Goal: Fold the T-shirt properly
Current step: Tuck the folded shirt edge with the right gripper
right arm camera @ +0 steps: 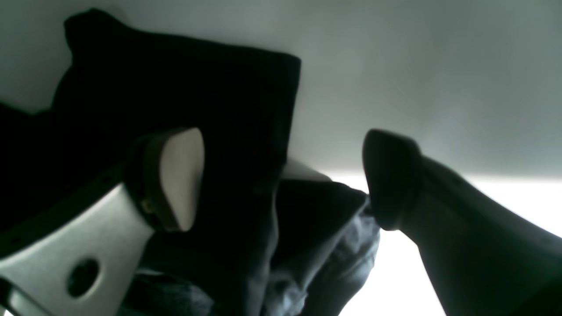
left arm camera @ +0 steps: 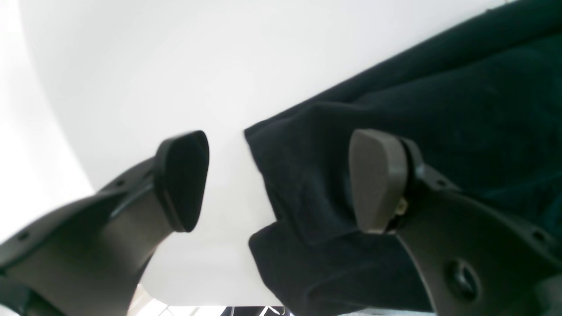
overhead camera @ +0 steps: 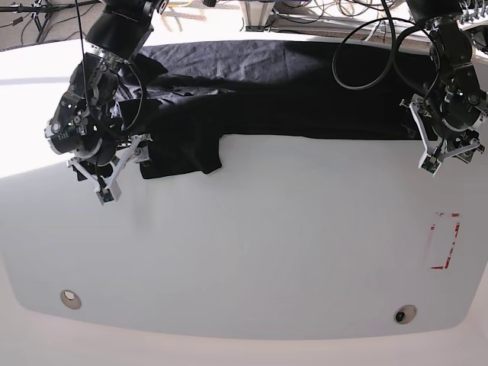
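Observation:
The black T-shirt lies in a long band across the far side of the white table, with a flap hanging toward me at its left end. In the left wrist view my left gripper is open over an edge of the T-shirt. One finger is over bare table, the other over cloth. The right wrist view has my right gripper open too, above bunched folds of the T-shirt. Neither holds anything. In the base view the left gripper is at the shirt's right end, the right gripper beside the flap.
A red rectangular marking is on the table at the right. Two small round fittings sit near the front edge. Cables and stands crowd the space behind the table.

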`<action>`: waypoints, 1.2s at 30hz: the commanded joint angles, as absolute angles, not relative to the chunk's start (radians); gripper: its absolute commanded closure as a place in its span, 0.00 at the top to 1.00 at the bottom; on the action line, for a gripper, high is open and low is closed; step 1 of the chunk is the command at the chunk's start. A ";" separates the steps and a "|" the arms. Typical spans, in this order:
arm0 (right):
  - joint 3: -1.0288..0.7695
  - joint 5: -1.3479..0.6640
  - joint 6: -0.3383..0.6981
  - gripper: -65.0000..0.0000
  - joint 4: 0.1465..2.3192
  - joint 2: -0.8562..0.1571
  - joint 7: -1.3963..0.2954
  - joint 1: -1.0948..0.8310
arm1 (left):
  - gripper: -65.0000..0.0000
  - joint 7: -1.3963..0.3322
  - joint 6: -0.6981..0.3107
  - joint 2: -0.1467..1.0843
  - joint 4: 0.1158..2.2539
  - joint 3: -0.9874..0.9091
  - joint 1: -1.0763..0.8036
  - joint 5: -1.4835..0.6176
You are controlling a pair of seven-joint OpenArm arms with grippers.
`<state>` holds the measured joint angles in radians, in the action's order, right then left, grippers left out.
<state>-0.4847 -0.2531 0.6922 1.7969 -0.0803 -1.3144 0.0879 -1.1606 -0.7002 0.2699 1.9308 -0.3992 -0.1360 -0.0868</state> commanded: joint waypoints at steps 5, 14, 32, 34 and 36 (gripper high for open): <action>-0.492 -0.265 0.698 0.82 1.748 -0.111 -1.285 0.125 | 0.70 -1.162 -0.698 0.282 1.956 -0.403 -0.097 -0.090; -0.487 -0.266 0.698 0.82 1.603 -0.113 -1.141 0.104 | 0.69 -1.162 -0.698 0.278 1.954 -0.398 -0.093 -0.091; -0.487 -0.269 0.698 0.82 1.411 -0.071 -1.067 0.147 | 0.69 -1.158 -0.698 0.278 1.951 -0.398 -0.090 -0.091; -0.487 -0.265 0.698 0.82 1.422 -0.059 -1.082 0.137 | 0.69 -1.158 -0.698 0.278 1.948 -0.398 -0.090 -0.091; -0.484 -0.269 0.698 0.82 1.437 -0.047 -1.095 0.127 | 0.69 -1.158 -0.698 0.278 1.940 -0.398 -0.090 -0.091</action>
